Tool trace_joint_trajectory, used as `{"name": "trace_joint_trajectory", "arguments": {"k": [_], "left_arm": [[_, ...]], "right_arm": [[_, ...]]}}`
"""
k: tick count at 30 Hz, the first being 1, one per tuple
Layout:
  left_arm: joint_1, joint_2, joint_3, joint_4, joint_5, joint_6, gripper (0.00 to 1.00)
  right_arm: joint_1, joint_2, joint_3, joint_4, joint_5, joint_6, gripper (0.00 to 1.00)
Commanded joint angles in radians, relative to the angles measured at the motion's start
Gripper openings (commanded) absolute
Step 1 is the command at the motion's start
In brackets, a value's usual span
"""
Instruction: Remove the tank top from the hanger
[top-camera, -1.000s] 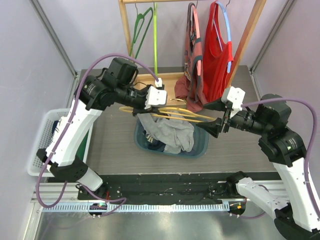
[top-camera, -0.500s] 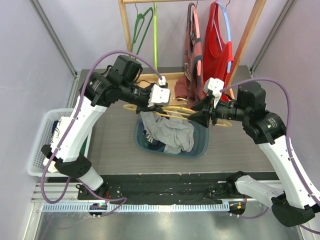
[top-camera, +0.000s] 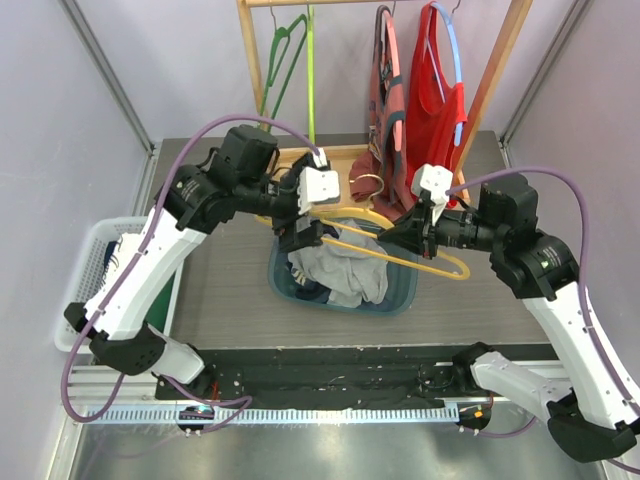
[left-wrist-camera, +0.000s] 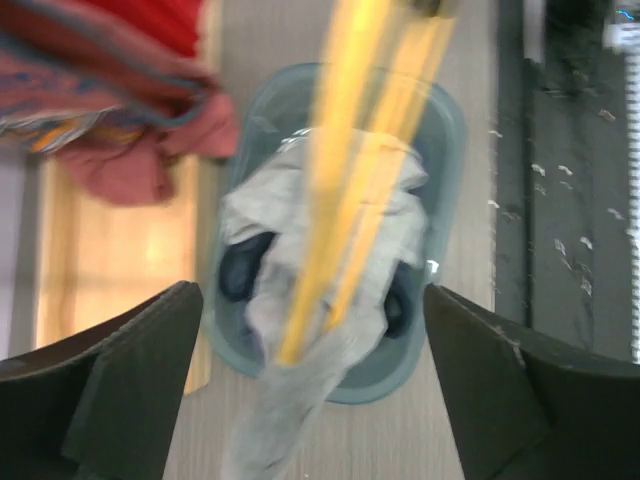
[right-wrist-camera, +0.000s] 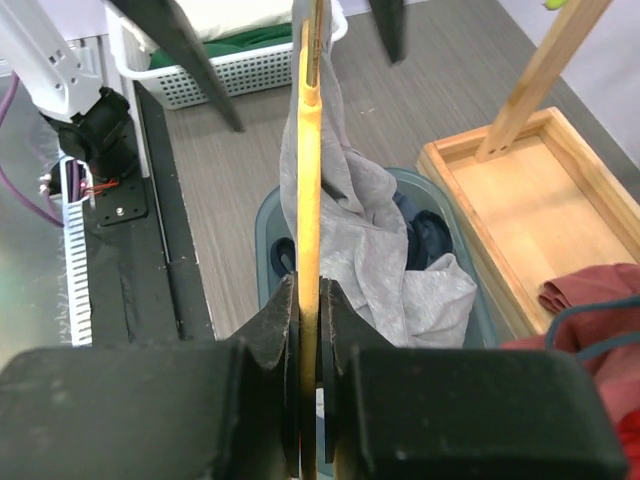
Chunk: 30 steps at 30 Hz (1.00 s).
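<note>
Since half a second earlier, the yellow hanger (top-camera: 432, 263) had tipped, its outer end sinking lower over the right side of the table (top-camera: 225, 290). My left gripper (left-wrist-camera: 310, 292) had opened beside the hanger, over the basket (top-camera: 405, 295). The right arm had barely shifted.

From the right wrist view I saw the right gripper (right-wrist-camera: 309, 290) clamped on the hanger, both fingers pressed flat against the thin yellow bar and holding it edge-on. On the left wrist view the left gripper's fingers (left-wrist-camera: 120, 390) were spread wide, one to each side of the blurred yellow bars, and they touched neither the hanger nor the cloth.

The grey tank top (top-camera: 345, 268) was still on the hanger. One fold was draped along the bar toward the left gripper, and the rest hung down into the teal basket, heaped on darker clothes. I could not tell from the blur how much of a strap was still looped over the bar.

Behind the basket, red garments (top-camera: 435, 110) hung on the rack above the wooden tray (right-wrist-camera: 520, 215), one of them spilling onto its edge. A white crate (top-camera: 85, 280) sat at the far left of the table, well apart from both grippers
</note>
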Motion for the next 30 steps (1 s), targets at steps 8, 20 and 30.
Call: {"name": "trace_joint_trajectory", "arguments": {"k": [8, 20, 30], "left_arm": [[0.004, -0.105, 0.007, 0.337, -0.320, -0.281, 1.00], [0.004, -0.225, -0.099, 0.341, -0.386, -0.316, 0.98], [0.014, -0.244, -0.338, 0.329, -0.283, -0.398, 0.85]], "right_arm": [[-0.004, -0.088, -0.050, 0.090, 0.104, 0.030, 0.01], [-0.004, -0.125, -0.096, 0.140, 0.227, 0.045, 0.01], [-0.004, -0.128, -0.099, 0.159, 0.209, 0.073, 0.01]]}}
